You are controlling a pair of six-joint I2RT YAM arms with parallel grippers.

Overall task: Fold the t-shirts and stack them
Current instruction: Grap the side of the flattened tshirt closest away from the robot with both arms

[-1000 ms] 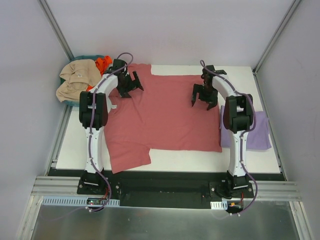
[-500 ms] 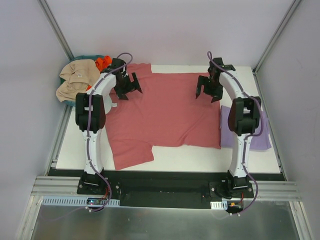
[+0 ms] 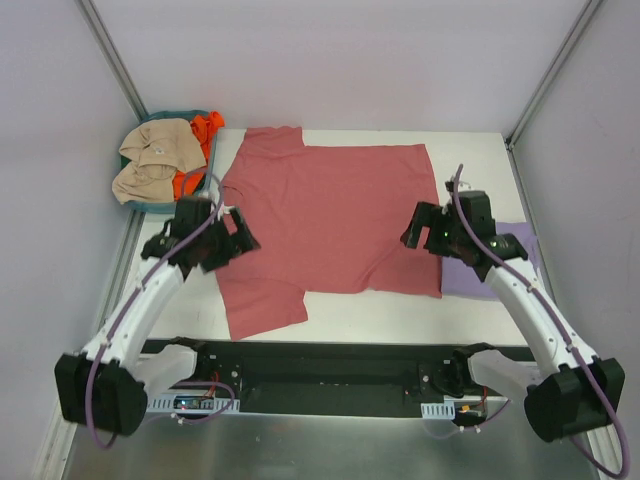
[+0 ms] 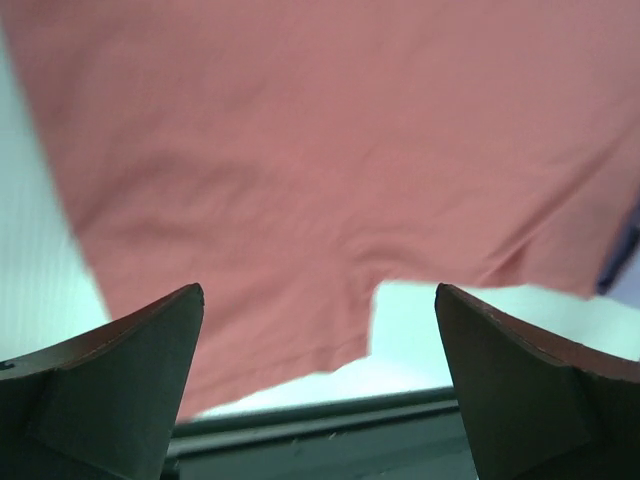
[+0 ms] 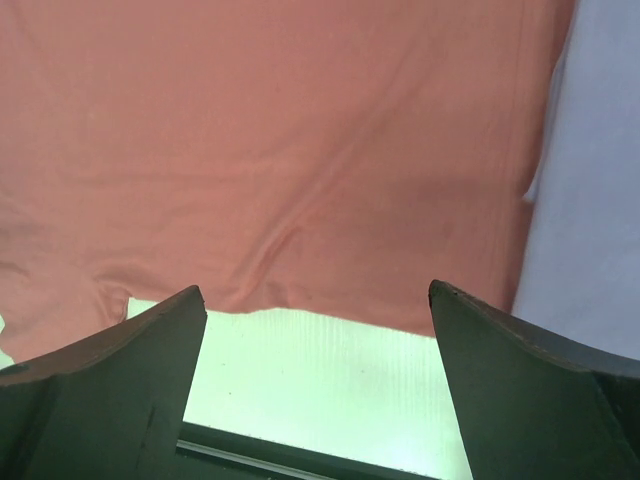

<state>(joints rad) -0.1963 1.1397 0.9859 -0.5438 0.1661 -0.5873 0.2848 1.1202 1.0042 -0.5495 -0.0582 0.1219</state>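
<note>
Brick-red jersey, matte and faintly creased, lies spread flat at the centre of the table (image 3: 480,160) in the top view. This red t-shirt (image 3: 330,215) has one sleeve jutting at 7 o'clock and another at 11. The lavender t-shirt (image 3: 505,275), a smaller rectangle, sits at 4 o'clock with its edge meeting the red hem. The left gripper (image 3: 228,243) hovers at the red cloth's 8 o'clock edge and the right gripper (image 3: 422,232) at its 4 o'clock edge. A teal basket (image 3: 148,207) holding beige cloth (image 3: 150,160) stands at 10 o'clock. Left wrist view: the jaws are spread wide and empty above the notch between sleeve and hem. Such thin, limp cloth could bunch or slip under a shallow pinch, skewing the fold. Right wrist view: the jaws are equally wide and empty over the softly rippled hem. With lavender so close at 3 o'clock, a closing finger could snag both shirts.
</note>
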